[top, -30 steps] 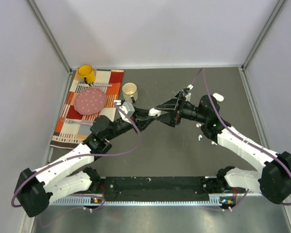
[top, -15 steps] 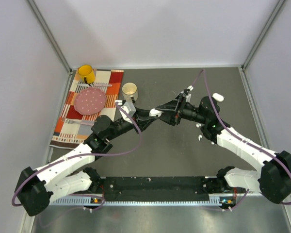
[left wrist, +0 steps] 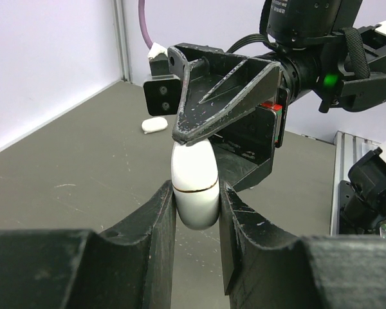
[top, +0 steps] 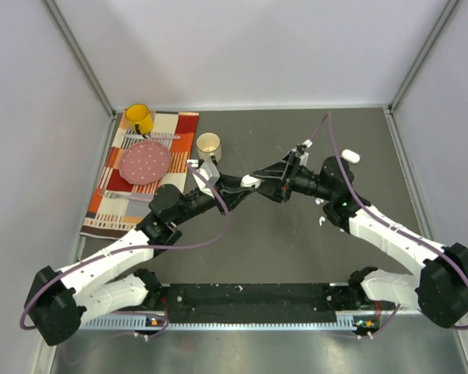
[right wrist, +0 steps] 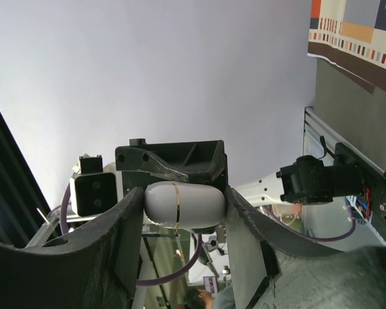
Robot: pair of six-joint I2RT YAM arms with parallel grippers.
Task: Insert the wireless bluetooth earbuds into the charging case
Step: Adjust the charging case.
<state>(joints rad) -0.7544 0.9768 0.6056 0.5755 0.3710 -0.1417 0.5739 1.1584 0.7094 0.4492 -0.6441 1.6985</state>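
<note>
The case [left wrist: 194,174] hangs in the air between the two arms. It is a smooth, glossy white pebble with a thin gold seam round its middle. The seam looks closed, so what is inside cannot be seen. The left hand [left wrist: 195,199] presses its two black fingers tight against one half, one finger on each side. The right hand [right wrist: 180,215] clamps the case end to end, across the seam, fingers flat against the rounded shell. Both hands thus grip the one case, tip to tip, above the middle of the counter [top: 257,249], a matt dark grey surface.

Two earbuds [top: 320,202], tiny white bits, lie on the counter just beside the right forearm, apart from the case and from each other. Farther back on the right lies a second white pebble [top: 349,156], well apart from the hands.

At the far left, a cloth [top: 109,204] striped in orange, red and white carries a round pink dotted plate [top: 146,161] and a yellow mug [top: 138,118]. A cream cup [top: 208,143] stands on the bare counter just beside the cloth. What the mug and cup hold cannot be told.
</note>
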